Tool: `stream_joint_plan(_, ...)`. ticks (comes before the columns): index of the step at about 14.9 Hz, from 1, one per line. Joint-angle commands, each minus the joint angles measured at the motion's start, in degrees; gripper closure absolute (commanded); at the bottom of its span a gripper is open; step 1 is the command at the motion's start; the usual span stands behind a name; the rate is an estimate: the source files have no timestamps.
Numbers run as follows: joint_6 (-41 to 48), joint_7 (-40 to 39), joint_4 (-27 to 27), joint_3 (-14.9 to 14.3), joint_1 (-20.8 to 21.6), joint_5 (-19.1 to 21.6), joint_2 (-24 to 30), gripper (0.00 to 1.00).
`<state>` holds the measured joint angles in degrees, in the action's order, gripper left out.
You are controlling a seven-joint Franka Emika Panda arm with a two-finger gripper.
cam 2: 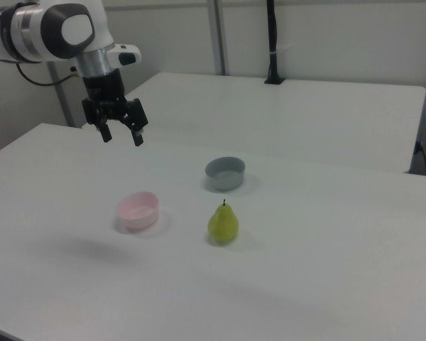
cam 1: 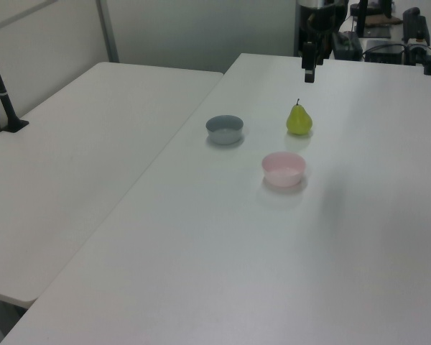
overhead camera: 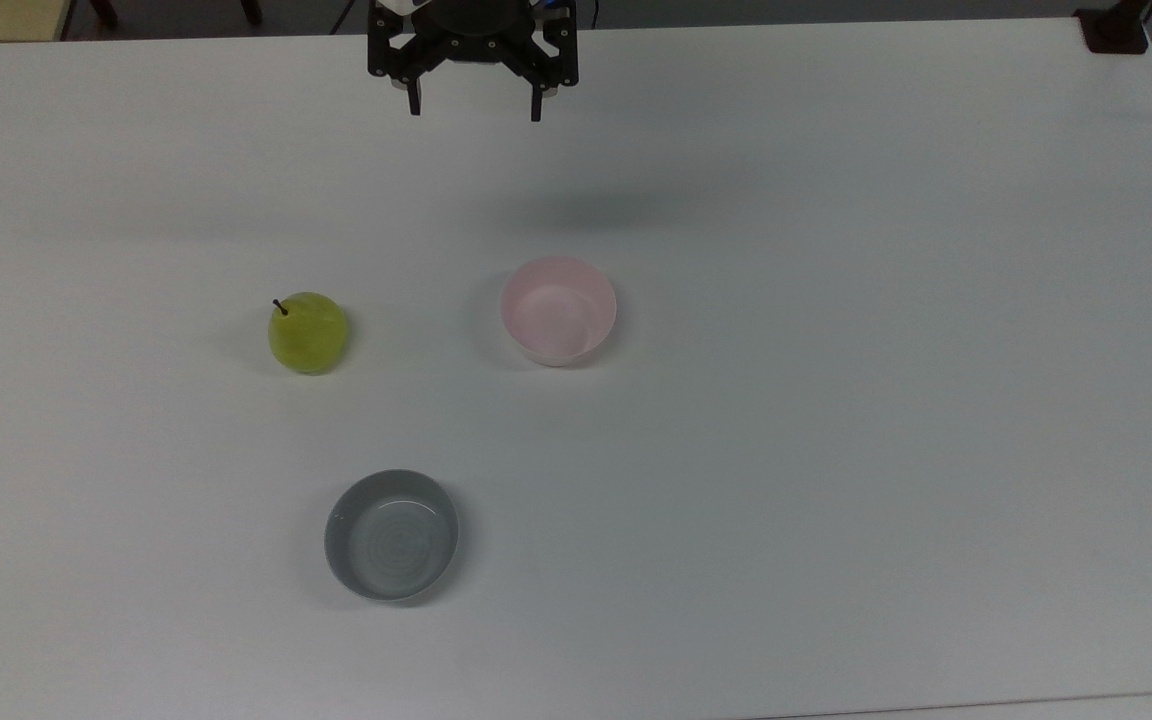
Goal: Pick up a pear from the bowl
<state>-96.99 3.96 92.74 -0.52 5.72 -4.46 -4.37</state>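
This looks like a robotics lab or test room. Two plain white tables stand side by side against bare pale walls with metal uprights. A black camera post is clamped at the second table's edge, at twelve o'clock in the right view. The white Franka arm with cabling stands at ten o'clock there.
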Motion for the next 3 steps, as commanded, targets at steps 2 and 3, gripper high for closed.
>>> stream_joint_plan(2,1.10,1.31,1.04,-0.62,0.43,0.06,1.29,0.00)
stream_joint_plan(3,1.01,1.22,1.04,-0.62,0.34,0.15,1.29,0.00)
